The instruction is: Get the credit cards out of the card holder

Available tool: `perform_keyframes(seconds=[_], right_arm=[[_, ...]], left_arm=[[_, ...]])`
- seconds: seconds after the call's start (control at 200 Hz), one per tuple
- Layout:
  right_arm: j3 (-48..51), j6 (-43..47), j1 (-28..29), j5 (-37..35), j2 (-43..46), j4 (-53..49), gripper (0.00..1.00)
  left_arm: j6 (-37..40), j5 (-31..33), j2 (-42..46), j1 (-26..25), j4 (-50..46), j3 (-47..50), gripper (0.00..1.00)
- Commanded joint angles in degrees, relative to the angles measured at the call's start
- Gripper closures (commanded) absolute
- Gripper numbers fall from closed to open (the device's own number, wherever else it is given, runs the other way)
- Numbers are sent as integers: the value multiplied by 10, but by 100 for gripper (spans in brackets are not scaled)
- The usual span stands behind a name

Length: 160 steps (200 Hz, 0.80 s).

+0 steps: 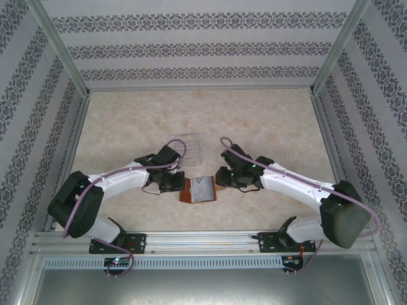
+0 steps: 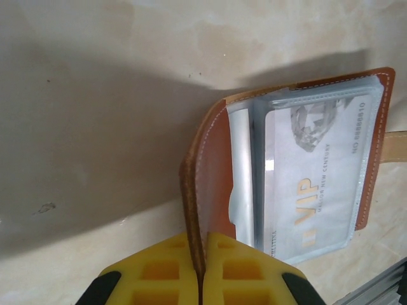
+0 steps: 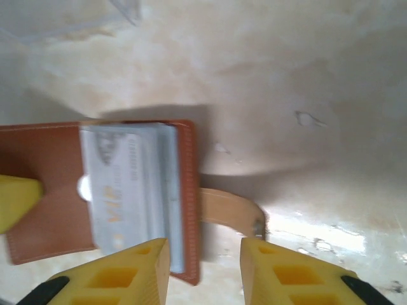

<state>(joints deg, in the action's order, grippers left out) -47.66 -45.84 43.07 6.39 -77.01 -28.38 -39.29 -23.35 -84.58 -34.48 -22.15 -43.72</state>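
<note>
Plainly, little of the job is done. From the top external view, the card holder (image 1: pixel 202 189) lies opened flat on the counter (image 1: pixel 254 121), directly between the left tool (image 1: pixel 177 183) and the right tool (image 1: pixel 219 178), each close against one end of it. Its pale pocket side faces up, and the opened holder stretches from one tool towards the other. A clear tray (image 1: pixel 184 147) sits just beyond the left tool. No loose card is visible, so I judge every card is yet to come out.

At the left wrist, the left tool (image 2: pixel 202 244) has its yellow jaws together, pinched on the edge of the card holder's (image 2: pixel 213 178) brown flap, which rises straight ahead of them. To the right of that flap, the credit cards (image 2: pixel 311 178) sit in clear sleeves, the top one pale grey with gold lettering. Its long axis runs away from the tool, and its print reads sideways. A tan strap (image 2: pixel 395 145) sticks out at the far right.

At the right wrist, the right tool (image 3: pixel 203 254) has its jaws apart and holds nothing. The strap (image 3: pixel 229 210) lies just ahead of the gap. The card holder (image 3: pixel 38 159) spreads ahead and to the left, and the credit cards (image 3: pixel 124 184) on it lie lengthwise away from the tool. Pulling them out is the work left.
</note>
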Motion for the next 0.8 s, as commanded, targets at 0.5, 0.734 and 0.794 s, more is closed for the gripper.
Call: perform_keyframes(seconds=[0.5, 0.734, 0.794], right_arm=[[-81, 10, 44, 33, -153, 21, 52], [-68, 10, 44, 34, -185, 35, 51], [-63, 10, 44, 32, -189, 38, 52]], left_arm=[[26, -14, 15, 5, -21, -11, 92], [30, 1, 3, 5, -41, -16, 90], [33, 8, -2, 5, -48, -17, 86]])
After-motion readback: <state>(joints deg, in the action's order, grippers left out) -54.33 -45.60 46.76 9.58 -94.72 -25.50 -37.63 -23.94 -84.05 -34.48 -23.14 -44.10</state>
